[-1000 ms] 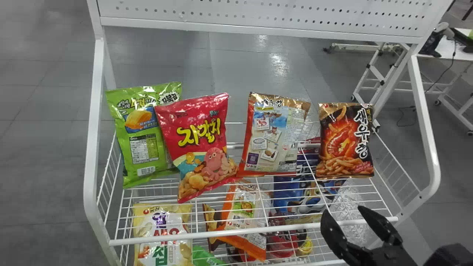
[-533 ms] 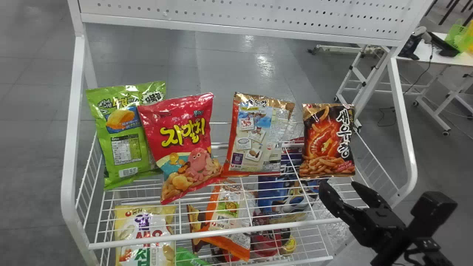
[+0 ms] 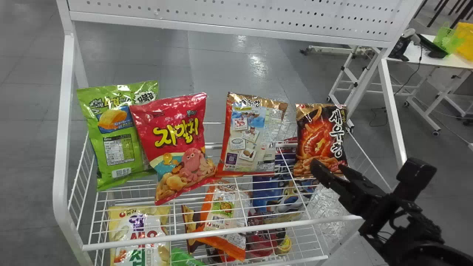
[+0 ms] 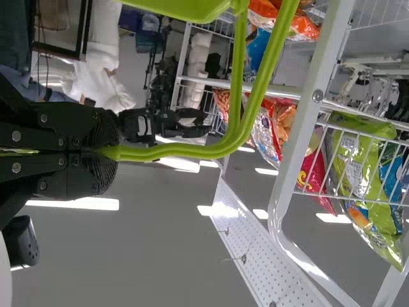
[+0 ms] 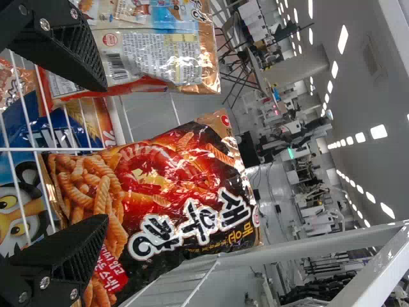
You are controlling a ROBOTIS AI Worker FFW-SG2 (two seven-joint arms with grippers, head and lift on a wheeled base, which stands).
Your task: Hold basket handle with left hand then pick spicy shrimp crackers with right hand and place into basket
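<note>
A: ok what changed? the black right pincer (image 3: 327,167) was way down by the front rail of the white wire shelf (image 3: 310,222)

B: yep, it's come up to the lower part of the glossy black-and-red bag of spicy shrimp crackers (image 3: 317,135). 2 flat fingers spread, nothing gripped. Bag's upright on the shelf, robot's right end

A: and the basket?

B: black left pincer (image 4: 112,152) is clenched on the lime-green handle (image 4: 166,153) of the green plastic basket (image 4: 179,7), so that half looks sorted imo

A: next?

B: pick's basically lined up. I'd get the bag between the fingers, then squeeze, gently tho, slick bag could slide back
</note>
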